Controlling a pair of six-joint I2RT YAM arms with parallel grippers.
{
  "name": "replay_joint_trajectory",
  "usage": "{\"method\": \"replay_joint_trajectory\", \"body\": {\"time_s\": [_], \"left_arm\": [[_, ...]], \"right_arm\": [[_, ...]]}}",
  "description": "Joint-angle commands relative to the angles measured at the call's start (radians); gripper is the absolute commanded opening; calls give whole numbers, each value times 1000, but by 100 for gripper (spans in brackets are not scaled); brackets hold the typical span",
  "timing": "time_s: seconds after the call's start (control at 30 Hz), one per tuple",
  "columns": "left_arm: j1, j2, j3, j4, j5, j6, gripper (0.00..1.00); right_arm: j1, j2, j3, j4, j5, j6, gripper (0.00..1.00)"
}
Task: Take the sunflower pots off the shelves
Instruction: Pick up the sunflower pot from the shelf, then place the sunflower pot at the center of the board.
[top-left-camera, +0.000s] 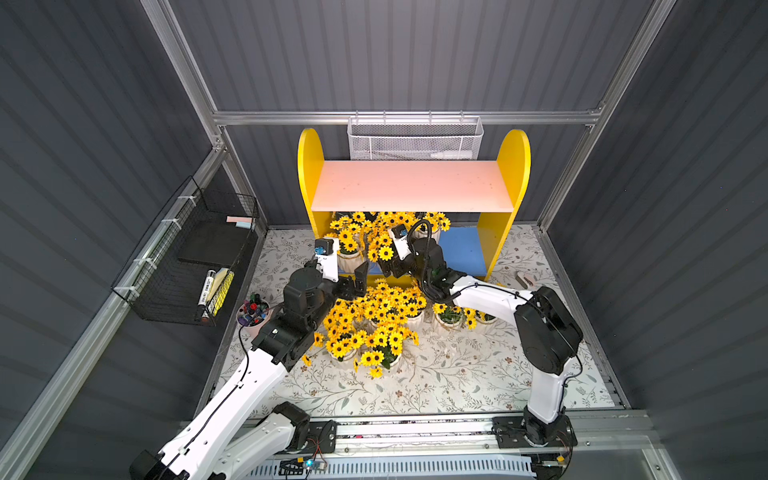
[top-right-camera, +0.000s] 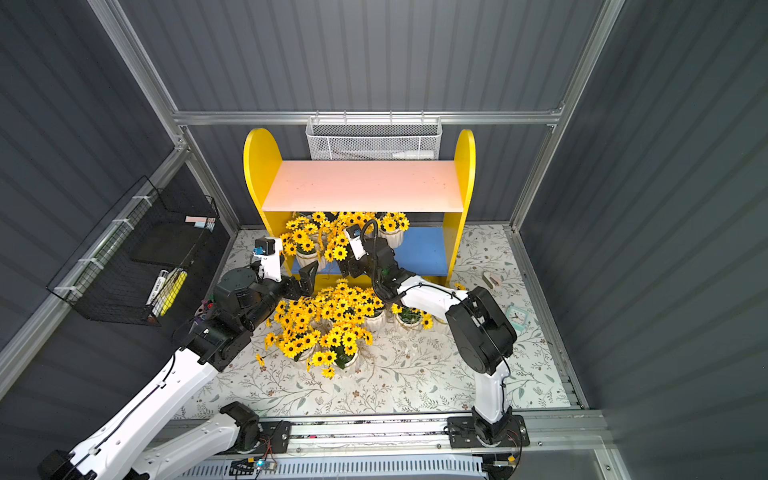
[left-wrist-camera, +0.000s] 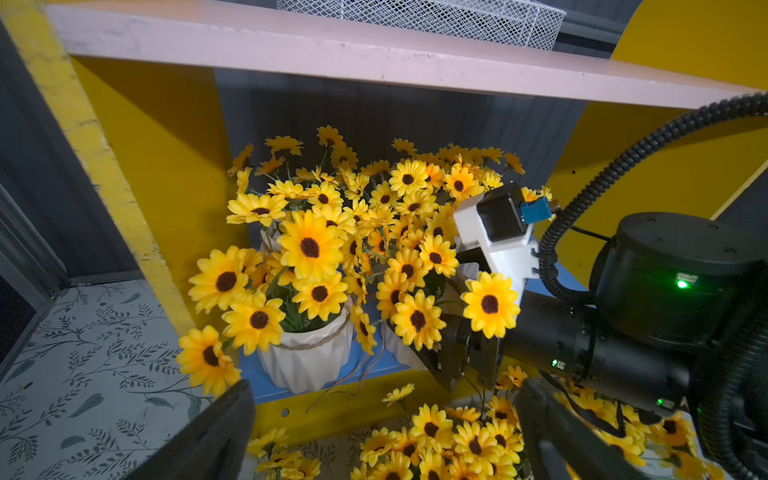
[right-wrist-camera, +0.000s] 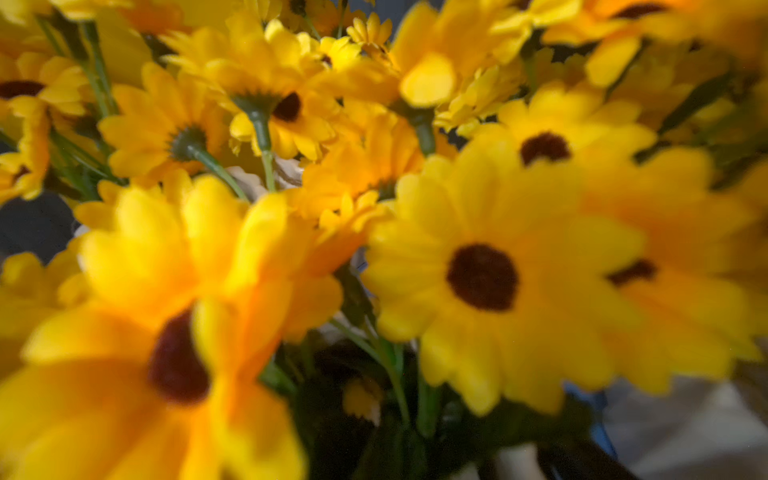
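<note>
Mid-frame in the left wrist view, on the blue lower board (left-wrist-camera: 255, 376) of the shelves (left-wrist-camera: 166, 158), the right gripper (left-wrist-camera: 465, 361) sits buried in blooms against the middle sunflower pot (left-wrist-camera: 401, 351), clamped or not I cannot tell; the left gripper (top-left-camera: 356, 280) gapes open, holding nothing; risk: tangled stems drag the neighbouring pot (left-wrist-camera: 307, 357) off the edge.

Some sunflower pots (top-left-camera: 350, 261) sit on the lower board (top-left-camera: 461, 249) (others before the shelves (top-left-camera: 515, 166)).

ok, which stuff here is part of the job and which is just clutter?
Job: yellow shelves, sunflower pots still on them, pots already off.
Lying about: black wire basket, white mesh basket, cup of markers, small green clock.
</note>
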Motion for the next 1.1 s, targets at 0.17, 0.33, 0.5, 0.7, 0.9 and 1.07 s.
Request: {"method": "replay_joint_trajectory", "body": {"time_s": [0.17,0.33,0.5,0.7,0.9,1.07], "left_arm": [[6,-24,-7,22,5,14,100],[7,-20,-10,28,12,14,99],[6,-10,-10,29,40,9,99],[6,-1,-12,39,73,9,99],[5,-8,-35,100,131,20,99],[5,-6,-49,128,181,19,99]], "right_arm": [[19,-100,-54,76,-12,-15,0],[19,-164,-96,96,3,-7,0],[19,-234,-144,110,9,-1,0],[27,-333,-222,89,3,1,0],[83,-523,-328,1,21,-50,0],[141,-693,-409,-95,77,-63,0]]}}
